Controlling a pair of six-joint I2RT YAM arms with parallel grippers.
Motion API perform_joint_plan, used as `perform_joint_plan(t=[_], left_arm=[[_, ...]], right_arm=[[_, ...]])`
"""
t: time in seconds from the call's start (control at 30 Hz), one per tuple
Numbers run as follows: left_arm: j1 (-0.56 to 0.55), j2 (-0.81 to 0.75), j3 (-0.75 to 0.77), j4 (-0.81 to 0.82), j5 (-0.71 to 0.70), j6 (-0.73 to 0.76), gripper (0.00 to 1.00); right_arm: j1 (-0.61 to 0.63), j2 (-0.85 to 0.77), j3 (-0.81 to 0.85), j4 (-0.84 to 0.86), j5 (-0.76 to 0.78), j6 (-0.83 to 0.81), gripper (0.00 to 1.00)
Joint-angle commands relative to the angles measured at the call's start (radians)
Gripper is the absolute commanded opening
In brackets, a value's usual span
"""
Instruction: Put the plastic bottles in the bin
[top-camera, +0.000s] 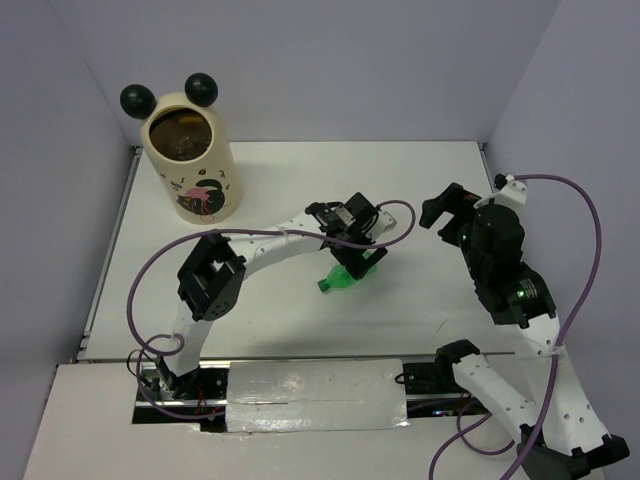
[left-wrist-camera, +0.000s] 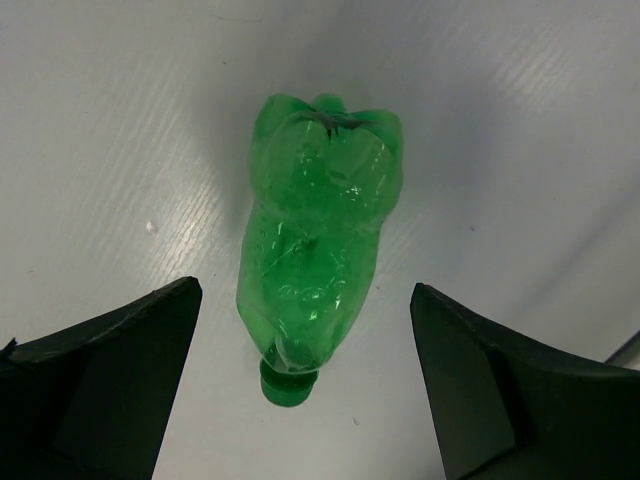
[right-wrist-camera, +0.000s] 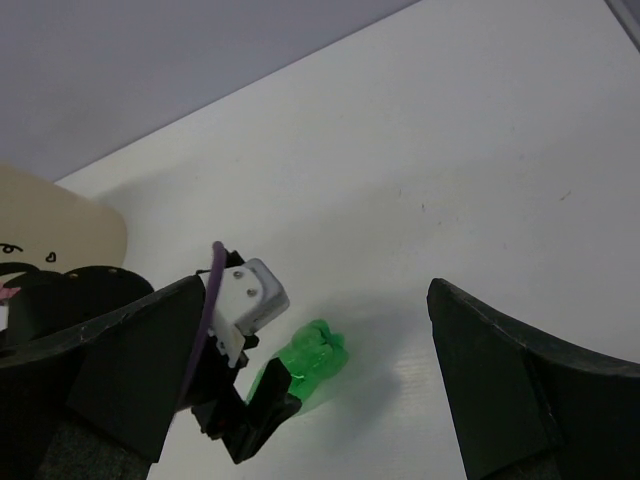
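Note:
The green plastic bottle (top-camera: 338, 279) lies on its side on the white table, near the middle. In the left wrist view the bottle (left-wrist-camera: 315, 250) has its cap at the bottom. My left gripper (top-camera: 353, 262) is open and low over the bottle. Its fingers (left-wrist-camera: 110, 370) stand on either side and do not touch it. My right gripper (top-camera: 437, 215) is open and empty, held above the table to the right. The cream bin (top-camera: 190, 160) with black ball ears stands at the back left. The other bottles are not in view on the table.
The bin's inside looks dark, and I cannot tell what it holds. Grey walls close in the table's left, back and right sides. In the right wrist view the bottle (right-wrist-camera: 310, 360), the left gripper (right-wrist-camera: 240, 410) and the bin's side (right-wrist-camera: 50, 230) show.

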Motion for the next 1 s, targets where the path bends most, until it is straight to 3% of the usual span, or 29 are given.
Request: perform_joint_plan(t=[0.0, 0.2, 0.3, 0.43, 0.53, 0.73, 0.97], left_arm=[[-0.008, 0.047, 0.038, -0.002, -0.034, 0.038, 0.99], [-0.009, 0.095, 0.025, 0.05, -0.046, 0.015, 0.99], [-0.008, 0.105, 0.017, 0.059, -0.049, 0.009, 0.95], [-0.008, 0.095, 0.005, 0.067, -0.049, 0.004, 0.67], [-0.009, 0.076, -0.003, 0.067, -0.049, 0.005, 0.54], [0.02, 0.004, 0.023, 0.019, -0.1, 0.01, 0.51], [0.257, -0.262, 0.052, 0.045, 0.025, -0.071, 0.52]], right_arm=[[0.004, 0.007, 0.016, 0.01, -0.011, 0.007, 1.0], [0.006, 0.01, 0.018, 0.006, -0.013, 0.005, 1.0], [0.006, 0.01, 0.019, 0.004, -0.016, 0.007, 1.0], [0.006, 0.01, 0.019, 0.006, -0.016, 0.007, 1.0], [0.006, 0.009, 0.021, 0.006, -0.01, 0.011, 1.0], [0.006, -0.005, 0.034, 0.0, 0.0, 0.013, 1.0], [0.006, -0.042, 0.08, 0.004, 0.017, 0.024, 1.0]])
